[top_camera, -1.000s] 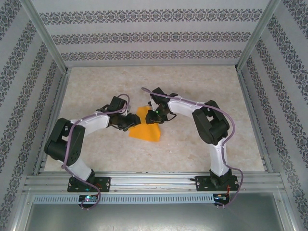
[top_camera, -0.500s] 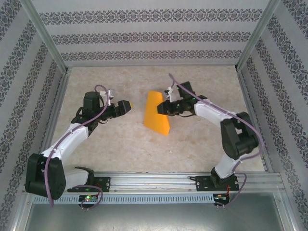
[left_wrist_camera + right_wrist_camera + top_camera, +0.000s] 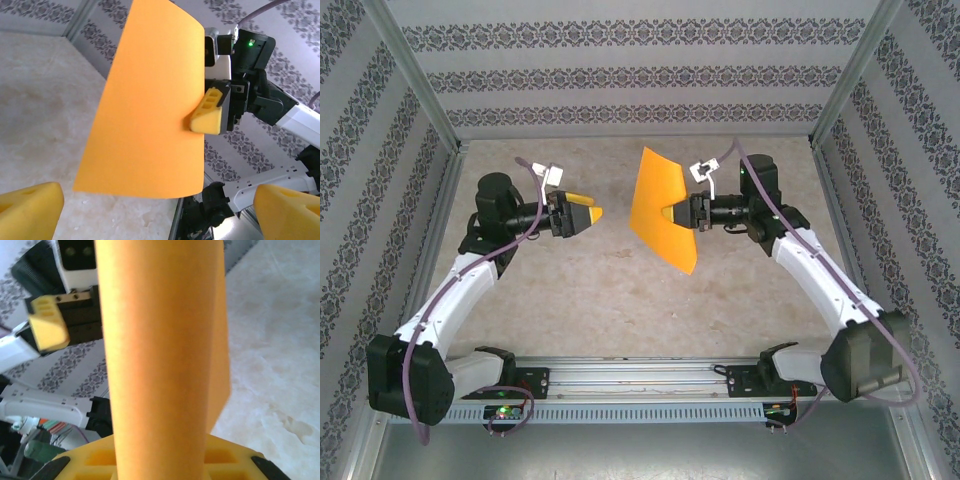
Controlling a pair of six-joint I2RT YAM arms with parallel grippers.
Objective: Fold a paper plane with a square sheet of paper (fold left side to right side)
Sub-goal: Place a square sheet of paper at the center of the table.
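The square sheet of paper (image 3: 660,205) is bright orange and hangs upright above the table, bowed along its length. My right gripper (image 3: 678,214) is shut on its right edge at mid-height; one yellow pad (image 3: 206,111) presses on the sheet (image 3: 150,110) in the left wrist view. In the right wrist view the paper (image 3: 160,355) rises straight out of the yellow fingers (image 3: 235,460). My left gripper (image 3: 590,215) stands open to the left of the sheet, clear of it, with nothing between its fingers (image 3: 30,205). Its yellow pad (image 3: 47,327) faces the paper from across the gap.
The beige tabletop (image 3: 620,300) lies below both raised grippers. Patterned walls (image 3: 640,75) and metal frame posts (image 3: 415,90) close the space at the back and sides. A metal rail (image 3: 640,378) with both arm bases runs along the near edge.
The left gripper has opened and moved up. The right arm has lifted the paper off the table, up and towards the back right.
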